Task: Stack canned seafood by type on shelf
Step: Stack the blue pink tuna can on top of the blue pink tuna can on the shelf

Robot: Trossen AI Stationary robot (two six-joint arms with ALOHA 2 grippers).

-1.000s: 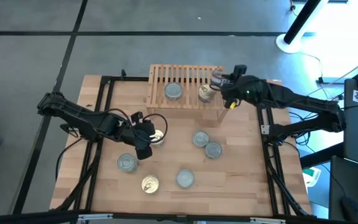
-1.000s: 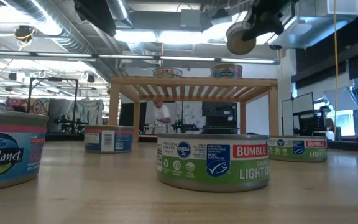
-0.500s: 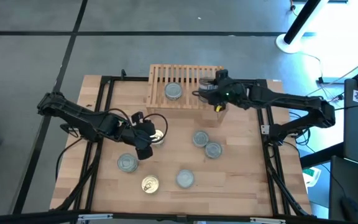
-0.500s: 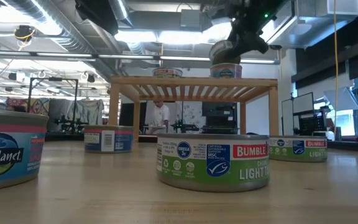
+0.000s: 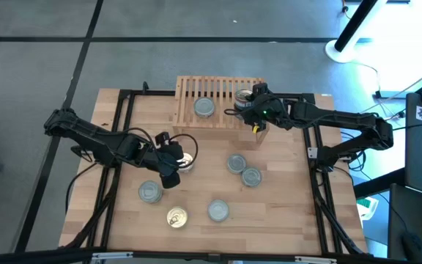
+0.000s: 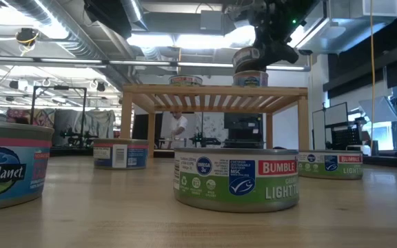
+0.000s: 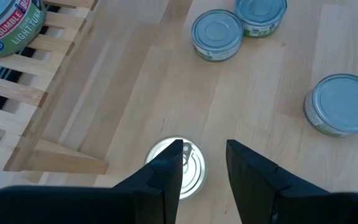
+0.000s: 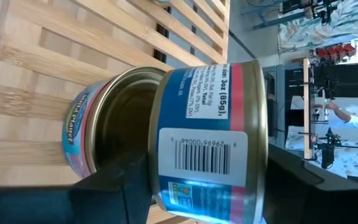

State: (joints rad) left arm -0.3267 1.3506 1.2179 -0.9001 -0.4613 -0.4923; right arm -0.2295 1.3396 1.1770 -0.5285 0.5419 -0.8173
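On the table in front of the shelf, the left gripper (image 7: 204, 165) hovers part-open over a gold-topped tin (image 7: 178, 168), apparently not touching. Six tins lie on the tabletop (image 5: 284, 213). On the shelf (image 5: 189, 92), the right gripper (image 5: 249, 103) clasps a blue-labelled tin (image 8: 210, 149) atop another; a silver tin (image 5: 204, 107) sits alongside.

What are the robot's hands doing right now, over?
Right gripper setting a blue tin on another, on the shelf. Left gripper open over a gold tin. Nothing blocking.
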